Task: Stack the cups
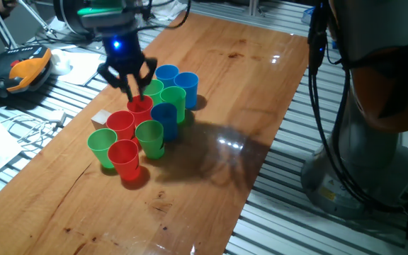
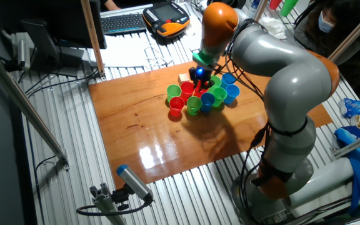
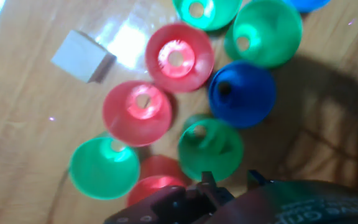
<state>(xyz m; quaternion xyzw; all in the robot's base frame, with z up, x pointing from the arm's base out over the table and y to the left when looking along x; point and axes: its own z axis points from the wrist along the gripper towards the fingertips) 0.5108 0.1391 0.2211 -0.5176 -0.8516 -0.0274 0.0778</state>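
Note:
Several small tapered cups stand upright in a tight cluster on the wooden table (image 1: 261,85). There are red (image 1: 140,108), green (image 1: 149,138) and blue (image 1: 163,119) ones. My gripper (image 1: 136,93) hangs just above the back of the cluster, over the red cup, with its fingers closing and nothing between them. It also shows in the other fixed view (image 2: 199,81). The hand view looks down into the cups: red (image 3: 179,57), red (image 3: 137,112), blue (image 3: 241,93), green (image 3: 210,148). The hand's dark body (image 3: 229,199) and fingertips show at the bottom edge.
A small pale wooden cube (image 1: 101,118) lies on the table just left of the cluster, and shows in the hand view (image 3: 82,56). An orange pendant (image 1: 27,69) and cables lie beyond the table's left edge. The arm's base (image 1: 374,142) stands at the right.

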